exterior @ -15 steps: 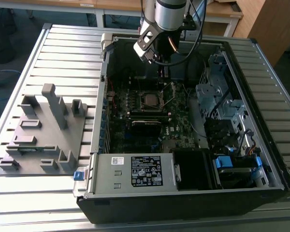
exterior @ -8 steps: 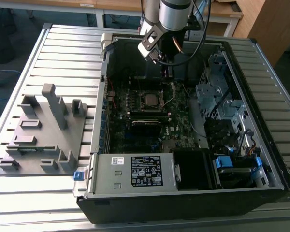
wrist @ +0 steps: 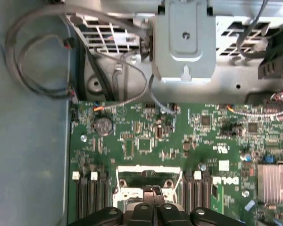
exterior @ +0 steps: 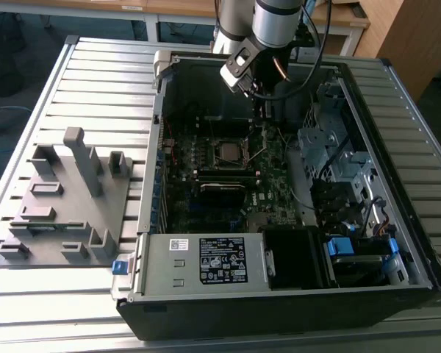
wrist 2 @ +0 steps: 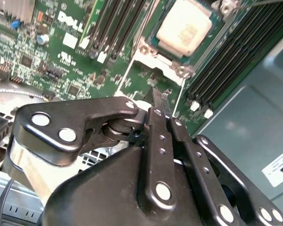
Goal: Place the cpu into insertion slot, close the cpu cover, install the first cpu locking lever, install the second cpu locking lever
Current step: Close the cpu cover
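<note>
The tool (wrist 2: 156,99) hangs low inside the open computer case (exterior: 279,320), its 2 fingers pressed together with nothing I can see between them. Just ahead of the tips, not touching, sits the insertion slot (exterior: 228,152). In the exterior view it lies toward that view's left of the tool. The pale cpu (wrist 2: 185,26) is already seated, and the cpu cover (wrist 2: 161,57) looks flat around it. A thin lever (exterior: 256,153) seems to stand up beside the slot. Black memory strips (wrist 2: 226,70) flank 2 sides, leaving little room there.
</note>
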